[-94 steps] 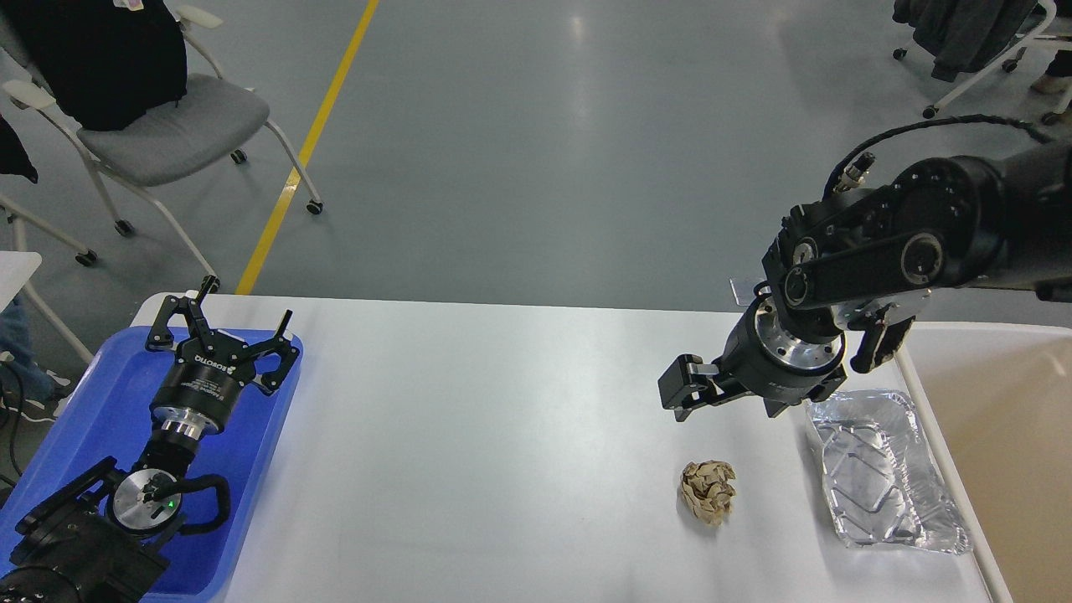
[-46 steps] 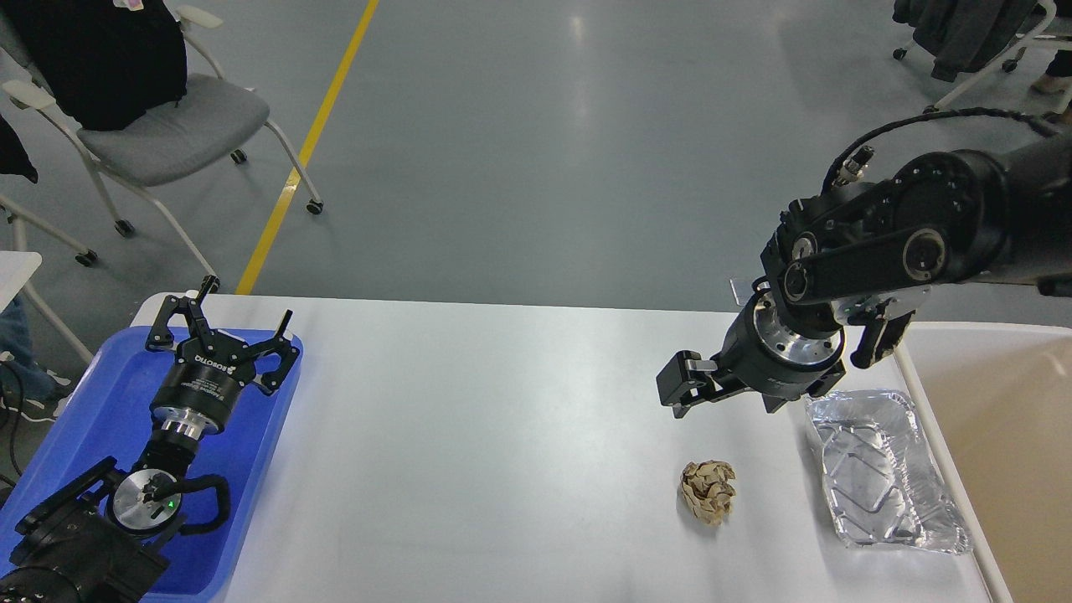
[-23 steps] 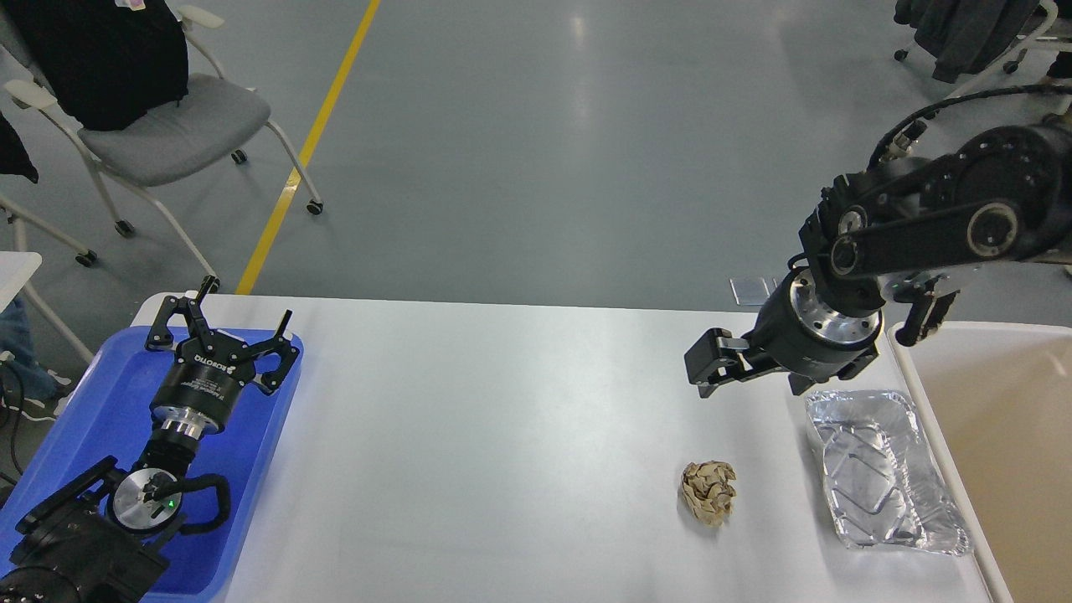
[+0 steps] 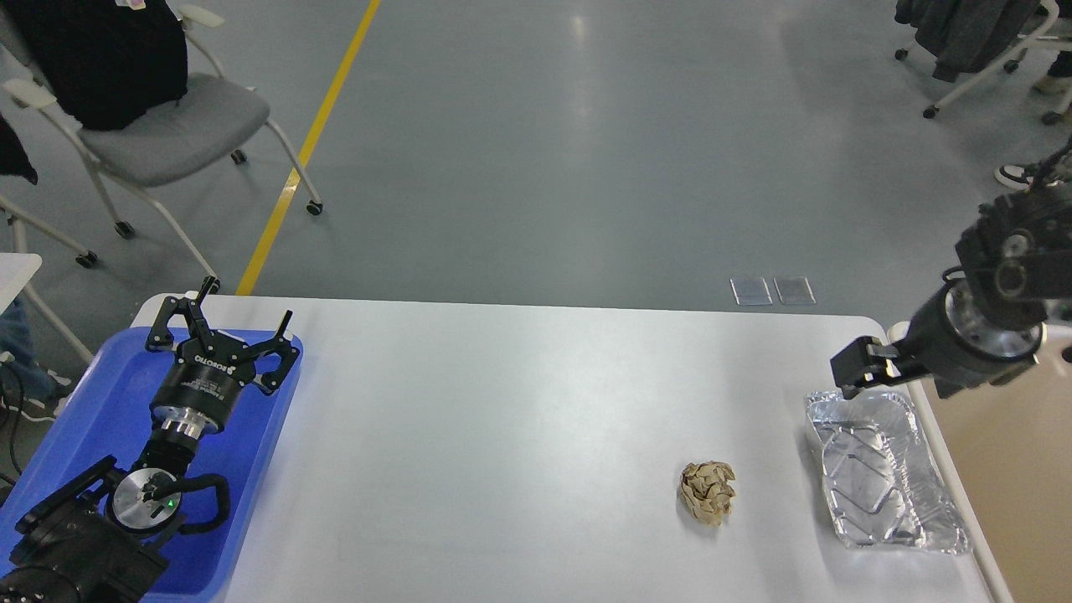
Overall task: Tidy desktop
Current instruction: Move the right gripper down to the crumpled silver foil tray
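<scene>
The white desktop (image 4: 502,435) fills the lower part of the head view. A crumpled brown paper ball (image 4: 708,492) lies on it at the right front. A crinkled silver foil container (image 4: 883,469) lies near the right edge. My right gripper (image 4: 856,368) is moving high above the table, in front of the foil container's far end in the head view; it is dark and its fingers cannot be told apart, and nothing shows in it. My left gripper (image 4: 222,327) is open and empty, its fingers spread over the far end of the blue tray (image 4: 75,419).
A beige open bin (image 4: 1022,469) stands beside the table's right edge, under my right arm. The blue tray sits at the table's left end. Grey chairs (image 4: 167,126) stand on the floor at the far left and far right.
My right arm has swung right and slightly back, from over the table's right-middle to in front of the foil container's far end near the bin in the head view. The left arm, the paper ball and the foil container have not moved.
</scene>
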You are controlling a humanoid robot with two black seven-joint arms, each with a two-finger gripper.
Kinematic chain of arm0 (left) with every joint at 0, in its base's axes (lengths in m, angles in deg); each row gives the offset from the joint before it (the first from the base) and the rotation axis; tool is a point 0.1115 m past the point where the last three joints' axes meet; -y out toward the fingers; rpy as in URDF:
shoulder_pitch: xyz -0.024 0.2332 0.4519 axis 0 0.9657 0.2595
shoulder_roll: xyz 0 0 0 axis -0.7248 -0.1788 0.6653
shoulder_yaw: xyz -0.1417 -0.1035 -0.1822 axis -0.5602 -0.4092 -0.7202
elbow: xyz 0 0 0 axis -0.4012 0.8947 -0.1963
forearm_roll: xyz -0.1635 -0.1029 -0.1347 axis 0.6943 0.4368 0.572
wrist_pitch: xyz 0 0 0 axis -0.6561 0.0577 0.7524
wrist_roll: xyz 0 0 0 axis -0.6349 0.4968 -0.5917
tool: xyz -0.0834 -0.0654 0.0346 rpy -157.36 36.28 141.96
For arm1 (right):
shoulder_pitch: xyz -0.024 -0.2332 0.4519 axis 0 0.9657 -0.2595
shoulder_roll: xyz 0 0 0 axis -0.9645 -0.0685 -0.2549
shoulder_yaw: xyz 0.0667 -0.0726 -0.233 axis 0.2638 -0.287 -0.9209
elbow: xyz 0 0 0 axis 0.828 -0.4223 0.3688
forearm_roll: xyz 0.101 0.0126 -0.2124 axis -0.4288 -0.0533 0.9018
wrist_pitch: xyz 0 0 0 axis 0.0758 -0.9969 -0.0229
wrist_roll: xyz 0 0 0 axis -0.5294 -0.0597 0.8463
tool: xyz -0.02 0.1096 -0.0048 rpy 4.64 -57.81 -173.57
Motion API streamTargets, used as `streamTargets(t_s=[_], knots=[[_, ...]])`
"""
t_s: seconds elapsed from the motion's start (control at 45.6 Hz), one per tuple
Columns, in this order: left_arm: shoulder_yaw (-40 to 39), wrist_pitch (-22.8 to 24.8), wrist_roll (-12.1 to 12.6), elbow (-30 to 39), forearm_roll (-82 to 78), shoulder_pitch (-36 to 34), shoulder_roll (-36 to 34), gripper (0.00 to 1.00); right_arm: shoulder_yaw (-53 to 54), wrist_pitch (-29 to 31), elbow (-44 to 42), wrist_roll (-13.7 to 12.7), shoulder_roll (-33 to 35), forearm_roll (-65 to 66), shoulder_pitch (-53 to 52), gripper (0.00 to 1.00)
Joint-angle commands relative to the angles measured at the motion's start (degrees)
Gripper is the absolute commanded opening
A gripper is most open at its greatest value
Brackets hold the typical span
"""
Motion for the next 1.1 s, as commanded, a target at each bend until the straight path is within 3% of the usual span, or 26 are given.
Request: streamTargets(t_s=[0.0, 0.197, 0.571, 1.075], knots=[[0.00, 0.00, 0.00, 0.00, 0.00, 0.00, 0.00, 0.99, 2.03, 0.24, -5.61, 0.00, 9.47, 7.88, 6.53, 1.00], [0.00, 0.00, 0.00, 0.00, 0.00, 0.00, 0.00, 0.99, 11.25, 0.07, -14.04, 0.09, 12.90, 14.21, 19.80, 1.00], [0.00, 0.00, 0.00, 0.00, 0.00, 0.00, 0.00, 0.99, 22.77, -0.46, -27.67, 0.61, 12.03, 18.78, 37.74, 1.00], [0.00, 0.00, 0.00, 0.00, 0.00, 0.00, 0.00, 0.99, 25.32, -5.91, -39.36, 2.81, 2.36, 19.31, 49.69, 1.00]])
